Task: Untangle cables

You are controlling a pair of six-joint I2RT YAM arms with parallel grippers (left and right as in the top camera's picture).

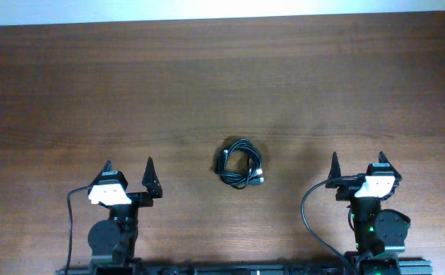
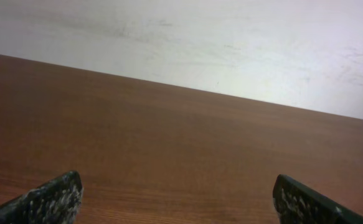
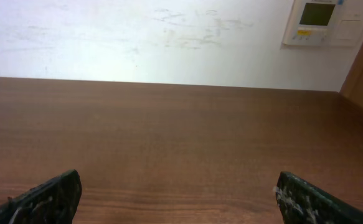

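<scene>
The cables (image 1: 240, 163) lie as one small knotted black coil with a metallic plug tip at its lower right, on the brown wooden table (image 1: 222, 84) near its middle. My left gripper (image 1: 128, 165) is open and empty, low at the left, well to the left of the coil. My right gripper (image 1: 358, 160) is open and empty, low at the right, well to the right of the coil. Both wrist views show only spread fingertips over bare wood, the left (image 2: 178, 193) and the right (image 3: 178, 190); the coil is out of their view.
The table's far edge meets a white wall (image 3: 137, 37). A white wall control panel (image 3: 321, 22) hangs at the upper right in the right wrist view. Thicker black wires loop beside each arm base (image 1: 307, 218).
</scene>
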